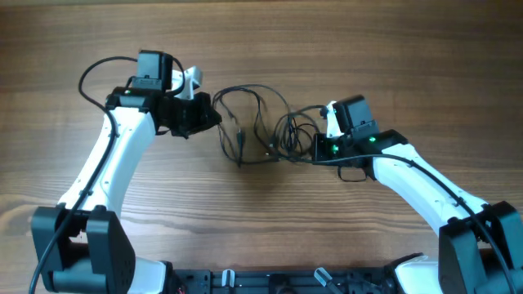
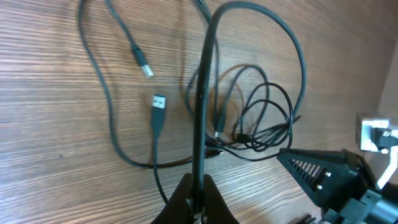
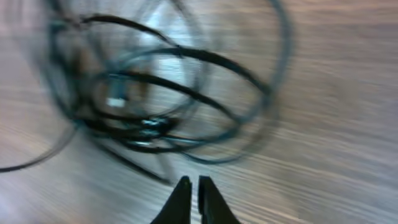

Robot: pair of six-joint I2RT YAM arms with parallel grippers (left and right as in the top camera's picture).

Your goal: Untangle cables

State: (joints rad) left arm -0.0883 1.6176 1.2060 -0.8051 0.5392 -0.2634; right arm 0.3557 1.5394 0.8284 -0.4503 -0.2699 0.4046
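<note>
The cables (image 1: 260, 129) are thin black wires lying looped together on the wooden table between my two arms. My left gripper (image 1: 214, 114) is at their left end, shut on one cable. In the left wrist view that cable (image 2: 204, 93) runs up from between the closed fingers (image 2: 199, 190) into a loop. Two loose metallic plug ends (image 2: 158, 102) lie to its left. My right gripper (image 1: 315, 147) is at the bundle's right edge. In the right wrist view its fingers (image 3: 193, 185) are together with nothing between them, just short of the blurred coil (image 3: 155, 109).
The table is bare brown wood (image 1: 261, 229). The right arm's gripper body (image 2: 326, 180) shows at the lower right of the left wrist view. Thicker black robot cables run along both arms. The arm bases stand at the front edge.
</note>
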